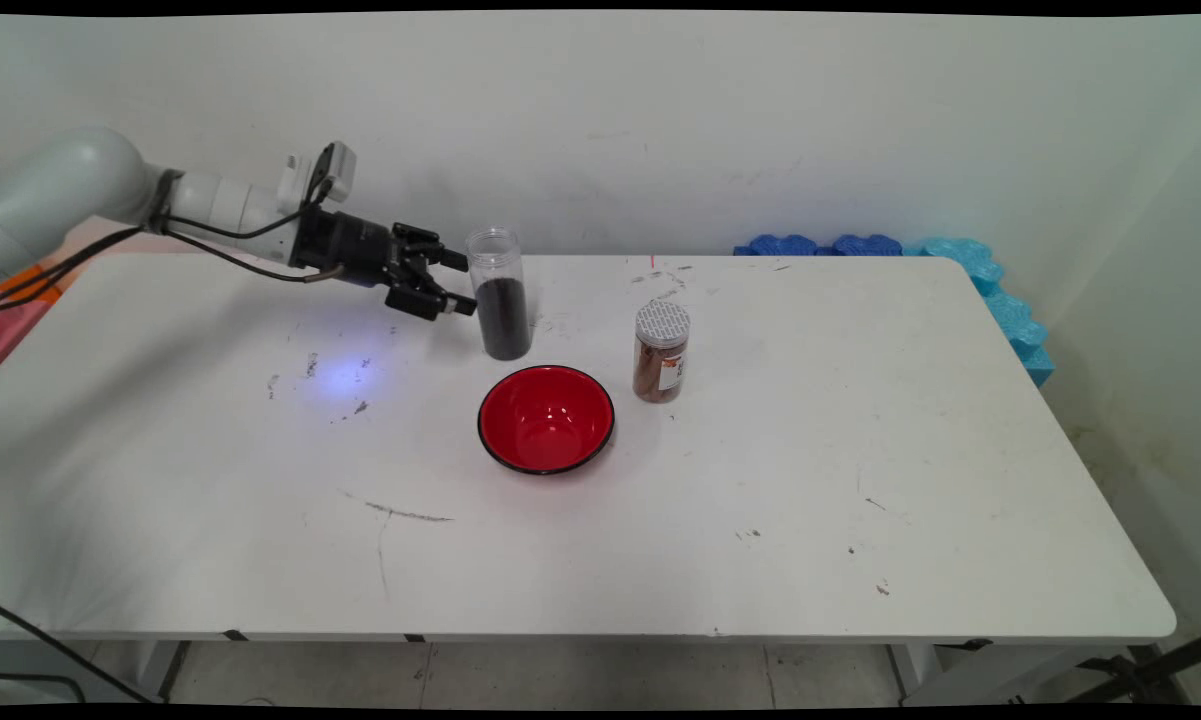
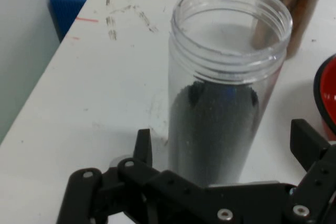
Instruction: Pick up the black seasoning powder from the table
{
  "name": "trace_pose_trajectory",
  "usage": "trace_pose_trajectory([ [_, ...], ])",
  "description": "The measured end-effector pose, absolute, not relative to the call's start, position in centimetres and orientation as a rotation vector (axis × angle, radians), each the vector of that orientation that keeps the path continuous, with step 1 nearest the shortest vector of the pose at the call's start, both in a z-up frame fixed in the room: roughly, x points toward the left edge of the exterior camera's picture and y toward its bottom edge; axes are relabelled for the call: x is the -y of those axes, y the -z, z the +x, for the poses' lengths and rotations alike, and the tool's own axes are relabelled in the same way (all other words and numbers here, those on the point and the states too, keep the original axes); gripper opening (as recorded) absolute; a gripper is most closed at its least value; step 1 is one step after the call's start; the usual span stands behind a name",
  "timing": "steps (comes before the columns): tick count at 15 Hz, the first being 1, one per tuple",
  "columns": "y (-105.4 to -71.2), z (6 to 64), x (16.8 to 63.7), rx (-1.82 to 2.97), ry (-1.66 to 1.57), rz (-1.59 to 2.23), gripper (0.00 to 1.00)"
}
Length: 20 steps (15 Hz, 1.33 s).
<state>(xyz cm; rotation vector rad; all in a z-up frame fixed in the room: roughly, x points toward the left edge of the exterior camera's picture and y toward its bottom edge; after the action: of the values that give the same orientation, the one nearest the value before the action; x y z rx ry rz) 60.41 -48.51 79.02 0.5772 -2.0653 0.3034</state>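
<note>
Standing upright, open-topped jar [image 1: 500, 293] beside gripper [image 1: 457, 283]

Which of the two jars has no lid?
The tall clear plastic jar of dark grains, beside the pincer; the shorter brown-filled jar is capped.

1. White table [image 1: 660, 520] beneath me: rounded corners, top scuffed with dark marks.
2. Plain off-white wall [image 1: 660, 120] behind the table, faintly smudged.
3. Blue foam blocks [image 1: 970, 265] along the table's far right corner and right edge.
4. Pale floor [image 1: 580, 680] below the near edge.
</note>
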Motion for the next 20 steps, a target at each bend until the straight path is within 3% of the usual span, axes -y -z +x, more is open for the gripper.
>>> trace_pose_trajectory([
  [20, -75.4, 57.4, 49.6, 1.974, -0.348, 0.589, 1.0],
])
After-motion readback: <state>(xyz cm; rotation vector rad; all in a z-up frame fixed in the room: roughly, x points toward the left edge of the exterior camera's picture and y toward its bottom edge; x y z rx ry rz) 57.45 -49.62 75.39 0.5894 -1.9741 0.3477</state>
